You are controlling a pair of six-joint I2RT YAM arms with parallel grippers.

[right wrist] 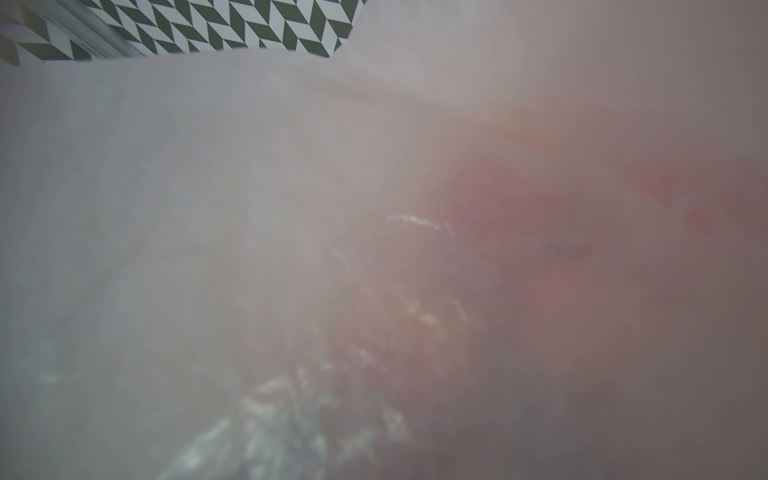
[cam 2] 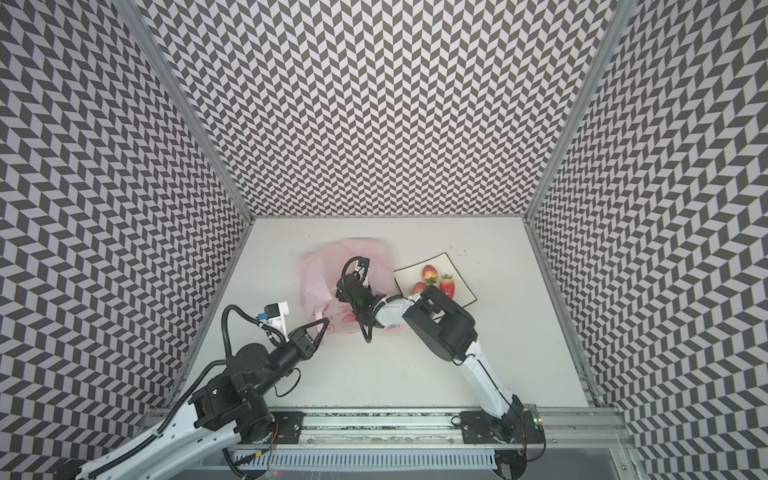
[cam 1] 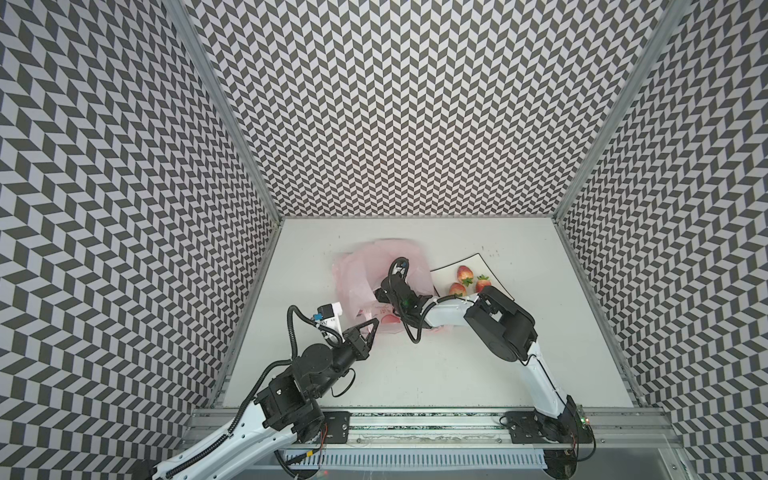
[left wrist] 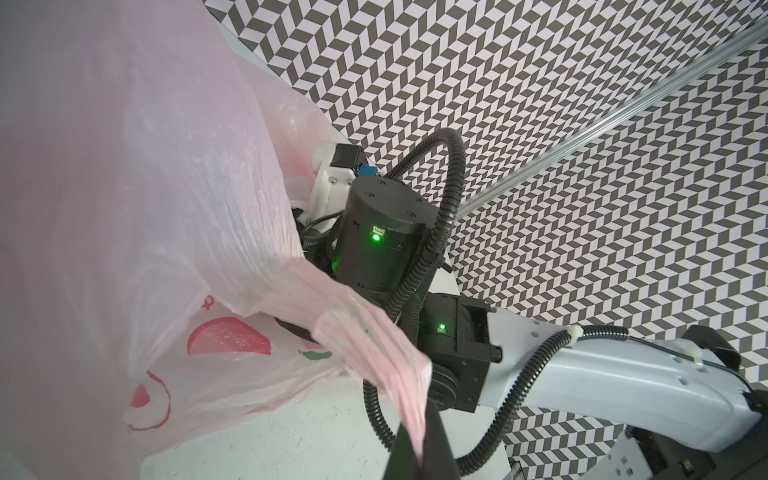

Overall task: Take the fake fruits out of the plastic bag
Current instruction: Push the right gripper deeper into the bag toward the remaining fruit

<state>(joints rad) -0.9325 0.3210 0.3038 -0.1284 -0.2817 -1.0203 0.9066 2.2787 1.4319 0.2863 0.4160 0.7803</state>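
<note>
Pinching a bag handle: left gripper (cam 1: 372,328) is clamped on a stretched strip of the plastic bag (cam 1: 361,270), seen clearly in the left wrist view (left wrist: 415,432). Bag sits mid-frame in both top views, slightly left of centre, crumpled on the surface (cam 1: 457,365).

Right gripper is buried in the bag's mouth; its wrist (cam 1: 399,291) shows, the jaws don't, and the right wrist view is only pink film with red blurs. Can't tell how wide it stands or whether it has anything.

Fake fruits: three strawberries (cam 1: 464,273) on the square plate (cam 1: 478,259), right of the bag, plate's near corner under the right arm's elbow. Plate edge just beside the bag.

Room: lower half of the surface is bare between the two arms, also the right strip beyond the plate and the far band under the back wall. Left of the bag is a bare strip before the side wall (cam 1: 124,208).

Surface is plain white, with chevron-patterned walls on three sides and an aluminium rail (cam 1: 415,419) at bottom of frame.
</note>
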